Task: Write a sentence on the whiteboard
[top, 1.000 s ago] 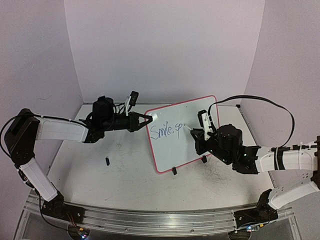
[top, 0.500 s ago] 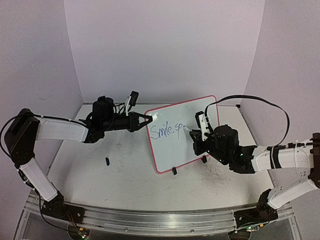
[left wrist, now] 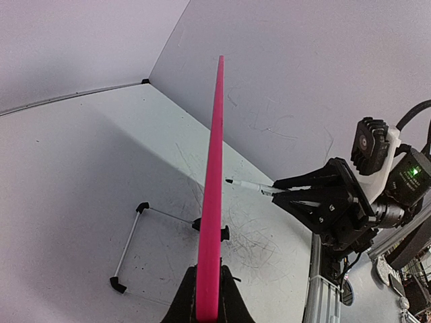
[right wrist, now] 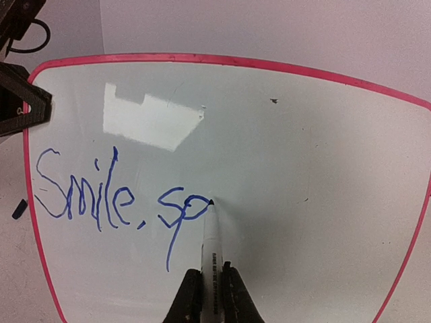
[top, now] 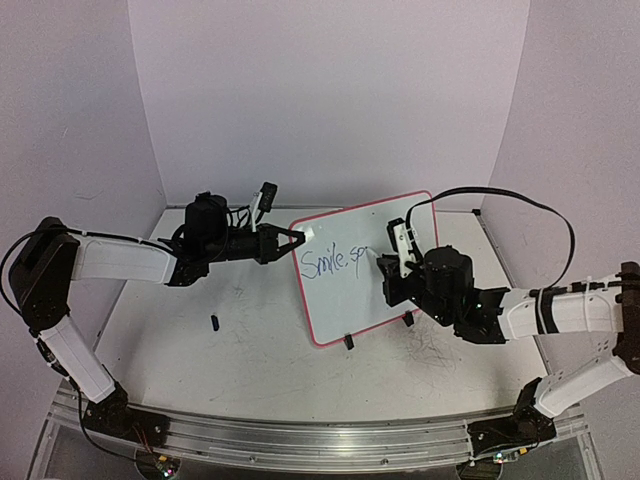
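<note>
Whiteboard check-in from us: it's the small white rectangular one with the pink-red rim, standing on its black clip feet on the scuffed white table, slightly right of centre. Our left hand is pinched tight on the board's far-left corner rim. Our right hand is clamped around a slim white marker. Its tip touches the board right at the end of the blue handwritten sentence, which reads "Smile, sp".
</note>
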{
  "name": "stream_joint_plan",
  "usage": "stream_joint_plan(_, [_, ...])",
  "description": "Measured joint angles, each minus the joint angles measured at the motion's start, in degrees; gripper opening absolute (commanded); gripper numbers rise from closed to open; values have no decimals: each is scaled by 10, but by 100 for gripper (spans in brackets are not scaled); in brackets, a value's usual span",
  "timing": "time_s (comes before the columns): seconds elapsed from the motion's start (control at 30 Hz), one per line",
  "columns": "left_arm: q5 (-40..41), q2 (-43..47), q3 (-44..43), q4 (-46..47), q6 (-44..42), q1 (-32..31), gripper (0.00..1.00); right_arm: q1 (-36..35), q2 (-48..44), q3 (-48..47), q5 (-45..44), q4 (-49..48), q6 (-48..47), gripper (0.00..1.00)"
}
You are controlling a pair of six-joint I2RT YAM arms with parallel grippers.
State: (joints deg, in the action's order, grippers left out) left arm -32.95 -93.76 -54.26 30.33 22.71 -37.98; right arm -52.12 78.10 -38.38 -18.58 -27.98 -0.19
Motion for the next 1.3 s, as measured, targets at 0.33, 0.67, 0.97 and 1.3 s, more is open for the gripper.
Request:
stream_joint_plan(0.33, [0, 0, 0, 0, 0, 0, 0, 0, 14, -5, -12, -6, -8, 0])
stream_joint_plan(0.67, [0, 0, 0, 0, 0, 0, 0, 0, 17, -5, -26, -3, -7, 0])
stream_joint_plan(0.97, [1, 0, 0, 0, 0, 0, 0, -3, 14, -5, -26, 13, 17, 0])
stream_joint_plan(1.3, [0, 0, 0, 0, 0, 0, 0, -14, 12, 1, -26, 32, 33, 0])
